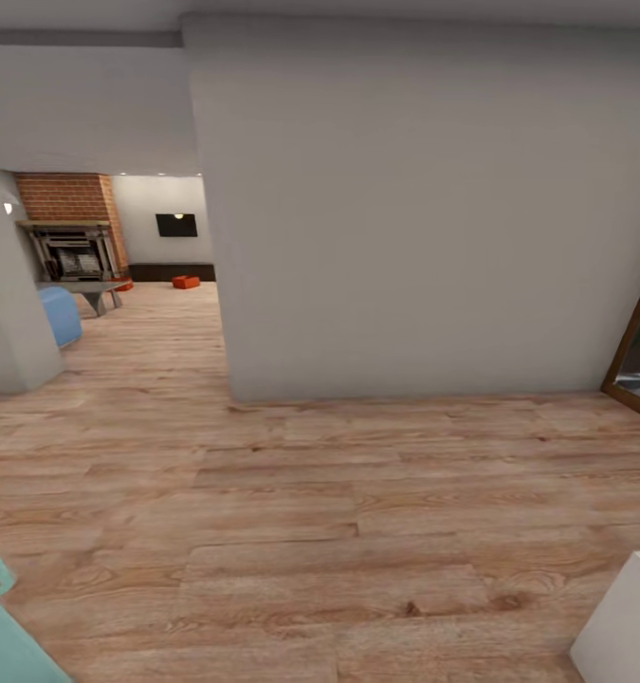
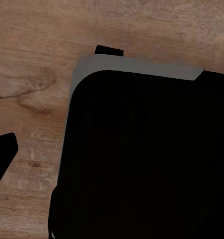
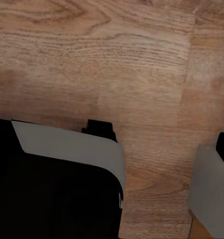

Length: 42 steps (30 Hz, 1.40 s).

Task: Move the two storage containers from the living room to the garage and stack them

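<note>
Task is judged barely started: nothing is being carried. One container [image 1: 186, 282] is being seen far off on the living room [image 1: 120, 237] floor, below the TV [image 1: 176, 225]; a second orange shape [image 1: 123, 285] by the fireplace [image 1: 73, 251] is too small to be identified. Plank floor [image 1: 310, 531] is being faced by both wrist cameras; gripper opening cannot be told. Fetching, hauling and stacking are left.
</note>
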{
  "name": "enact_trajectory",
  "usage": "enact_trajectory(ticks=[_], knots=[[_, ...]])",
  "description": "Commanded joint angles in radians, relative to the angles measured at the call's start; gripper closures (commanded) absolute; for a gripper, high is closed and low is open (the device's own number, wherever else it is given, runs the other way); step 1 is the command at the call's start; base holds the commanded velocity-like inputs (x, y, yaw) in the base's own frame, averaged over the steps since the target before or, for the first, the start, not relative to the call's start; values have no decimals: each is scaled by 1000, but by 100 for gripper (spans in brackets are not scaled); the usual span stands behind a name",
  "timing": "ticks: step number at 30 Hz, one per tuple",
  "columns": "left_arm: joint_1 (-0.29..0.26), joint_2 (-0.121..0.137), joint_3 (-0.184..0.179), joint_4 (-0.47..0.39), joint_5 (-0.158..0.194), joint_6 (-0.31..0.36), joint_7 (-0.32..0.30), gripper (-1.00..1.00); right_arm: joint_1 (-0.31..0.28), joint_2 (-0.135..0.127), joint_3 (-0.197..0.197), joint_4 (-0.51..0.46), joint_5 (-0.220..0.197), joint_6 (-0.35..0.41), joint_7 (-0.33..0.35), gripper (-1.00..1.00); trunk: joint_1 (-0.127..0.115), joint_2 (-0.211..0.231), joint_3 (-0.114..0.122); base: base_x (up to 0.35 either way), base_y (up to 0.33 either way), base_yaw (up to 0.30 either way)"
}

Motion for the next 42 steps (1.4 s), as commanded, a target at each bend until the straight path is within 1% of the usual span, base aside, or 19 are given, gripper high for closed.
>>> enact_trajectory(ticks=[1, 4, 5, 6, 7, 11, 15, 21, 42], knots=[[0, 0, 2, -1, 12, -1, 1, -100, -1, -5, 5, 4, 8, -5, -8, -100, 1, 0, -1, 322, 0, 0], [0, 1, 1, 0, 52, 0, 0, -100, 1, -16, 4, 4, 4, -9, -8, -100, 1, 0, -1, 322, 0, 0], [0, 1, 1, 0, 59, 0, 0, -100, 2, -18, 4, 4, 3, -9, -7, -100, 1, 0, -1, 322, 0, 0], [0, 1, 0, 0, 80, 0, -1, -100, 22, -23, 4, 4, 5, -12, -1, -100, 1, 0, -1, 322, 0, 0], [0, 1, 0, 0, 82, 0, -1, -100, 28, -23, 4, 4, 6, -12, 0, -100, 1, 0, -1, 322, 0, 0], [0, 1, 0, 0, 86, 0, -1, -100, 35, -24, 5, 4, 8, -12, 2, -100, 1, 0, -1, 322, 0, 0], [0, 1, -1, 0, 86, 0, -1, -100, 38, -15, 6, 4, 10, -8, 2, -100, 1, 0, -1, 322, 0, 0], [0, 1, -2, 0, 86, 0, -1, -100, 38, -11, 4, 4, 7, -9, 2, -100, 1, 0, -1, 322, 0, 16], [0, 0, -1, 0, 86, 0, -1, -100, 38, -16, 1, 3, 3, -12, 2, -100, 1, 0, -1, 322, 0, 266]])
